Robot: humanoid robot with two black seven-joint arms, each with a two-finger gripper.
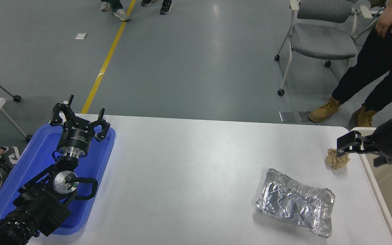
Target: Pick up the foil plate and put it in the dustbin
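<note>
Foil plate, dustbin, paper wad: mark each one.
foil plate [293, 204], head view, crinkled floor of the tray.
dustbin [374, 185], head view, cream left rim.
paper wad [335, 162], head view, tan crumpled body.

crinkled shiny foil plate [296, 203], smooth matt white table [189, 170], glossy blue plastic tray [29, 163], crumpled tan paper wad [335, 160]

Grey floor [189, 64], yellow line [107, 61], grey wheeled chair [322, 37], white table [189, 170]
</note>
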